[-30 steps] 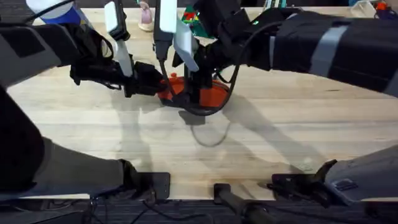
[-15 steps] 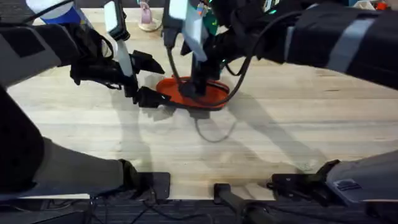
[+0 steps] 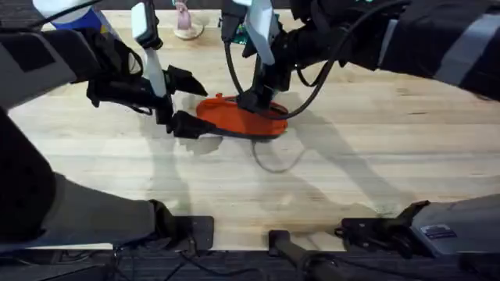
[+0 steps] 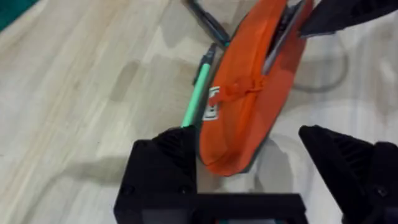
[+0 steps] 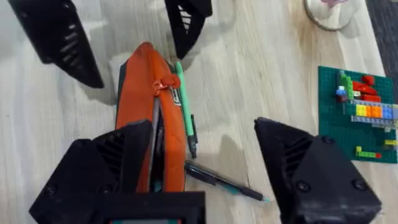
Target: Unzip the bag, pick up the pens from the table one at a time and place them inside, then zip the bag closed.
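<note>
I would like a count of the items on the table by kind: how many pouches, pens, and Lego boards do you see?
Orange pouch: 1
Pens: 2, one green pen and one dark pen, both on the table beside the pouch
Green Lego board: 1
Total: 4

The near half of the table [image 3: 312, 187] lies open for passage. Around the bag [image 3: 238, 119], the left gripper [image 3: 181, 101] blocks its left end and the right gripper [image 3: 262, 100] crowds its top. Two pens [image 5: 186, 127] lie against its far side, a green brick plate [image 5: 357, 112] beyond.
</note>
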Controlling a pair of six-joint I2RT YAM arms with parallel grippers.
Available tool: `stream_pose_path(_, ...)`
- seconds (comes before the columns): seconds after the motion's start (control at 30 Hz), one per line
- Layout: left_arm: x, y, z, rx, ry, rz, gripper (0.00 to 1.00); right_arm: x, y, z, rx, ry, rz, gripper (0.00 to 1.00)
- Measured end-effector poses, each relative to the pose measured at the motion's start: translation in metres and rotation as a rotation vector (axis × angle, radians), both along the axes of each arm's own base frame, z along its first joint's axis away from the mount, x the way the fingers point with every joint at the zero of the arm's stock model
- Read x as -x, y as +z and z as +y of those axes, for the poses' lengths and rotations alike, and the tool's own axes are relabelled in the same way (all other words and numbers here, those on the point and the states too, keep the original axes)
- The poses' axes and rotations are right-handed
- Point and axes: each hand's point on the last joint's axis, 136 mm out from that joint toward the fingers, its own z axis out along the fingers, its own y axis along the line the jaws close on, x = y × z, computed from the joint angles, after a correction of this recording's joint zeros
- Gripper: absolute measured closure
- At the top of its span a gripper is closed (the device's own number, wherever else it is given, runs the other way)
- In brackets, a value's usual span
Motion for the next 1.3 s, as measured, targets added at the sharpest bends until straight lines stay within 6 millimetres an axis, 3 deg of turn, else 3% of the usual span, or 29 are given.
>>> stream_pose_path(0.27, 0.014, 0.083, -0.002, -0.018, -0.001, -0.015, 0.006, 0.0, 0.0, 0.0, 0.001, 0.0, 0.002, 0.005)
stream_pose_path(0.43, 0.022, 0.117, 0.003, -0.097, 0.054, -0.039, 0.006, 0.0, 0.0, 0.0, 0.002, 0.0, 0.002, 0.005)
stream_pose_path(0.63, 0.028, 0.141, 0.014, -0.16, 0.259, 0.043, 0.006, 0.001, 0.0, 0.0, 0.001, 0.0, 0.002, 0.005)
stream_pose_path(0.93, 0.061, 0.189, 0.012, -0.166, 0.427, 0.029, 0.008, -0.008, -0.003, -0.008, 0.044, -0.046, -0.027, 0.005)
stream_pose_path(1.3, 0.068, 0.196, 0.015, -0.191, 0.465, -0.008, 0.008, -0.008, -0.008, -0.014, 0.073, -0.084, -0.007, 0.005)
